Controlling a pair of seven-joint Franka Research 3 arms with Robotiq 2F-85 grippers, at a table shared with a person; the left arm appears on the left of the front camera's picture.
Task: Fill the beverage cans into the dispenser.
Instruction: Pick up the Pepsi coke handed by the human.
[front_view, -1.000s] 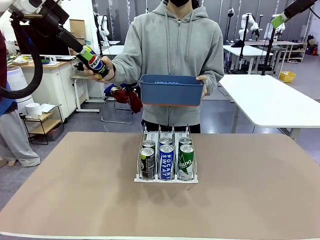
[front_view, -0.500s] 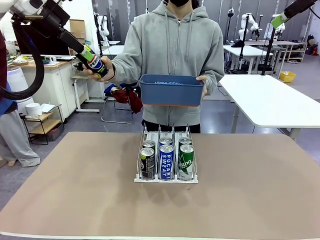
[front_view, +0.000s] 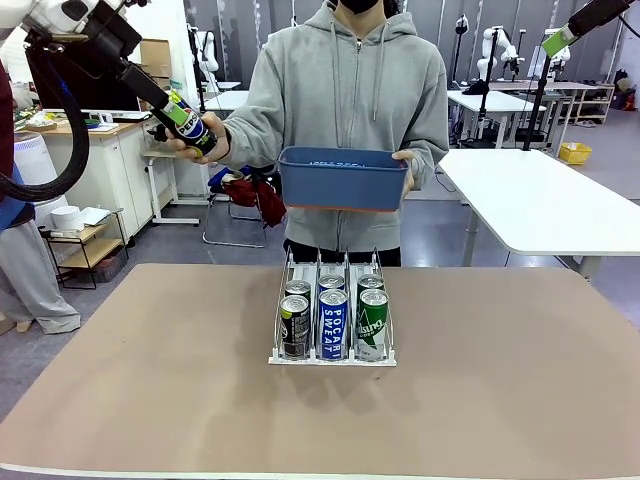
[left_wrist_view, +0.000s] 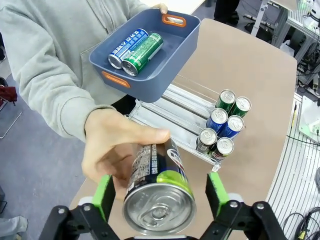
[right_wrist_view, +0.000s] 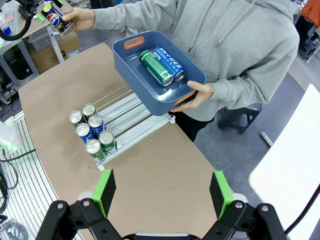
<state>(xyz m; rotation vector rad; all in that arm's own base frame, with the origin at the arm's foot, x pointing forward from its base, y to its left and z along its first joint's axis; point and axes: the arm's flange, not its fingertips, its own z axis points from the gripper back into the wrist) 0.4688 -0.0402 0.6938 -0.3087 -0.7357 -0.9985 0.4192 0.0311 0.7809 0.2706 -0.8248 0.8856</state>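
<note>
Gripping the black can (left_wrist_view: 157, 200) by its far part, the person's hand (left_wrist_view: 117, 150) has its top end between the left gripper's (left_wrist_view: 160, 184) spread pads (left_wrist_view: 106, 192), with small gaps on both sides. Above the table, the right gripper (right_wrist_view: 162, 189) hangs wide and empty.

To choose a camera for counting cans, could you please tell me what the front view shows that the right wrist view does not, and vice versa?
Front view: the labels on the front cans in the dispenser, black Pepsi, Pocari Sweat and green; the blue bin hides its contents.
Right wrist view: a green can and a blue can lying in the bin, six can tops, two per lane, and the open right gripper.
Both: the person holding the bin in one hand and a Pepsi can at the left gripper in the other.
</note>
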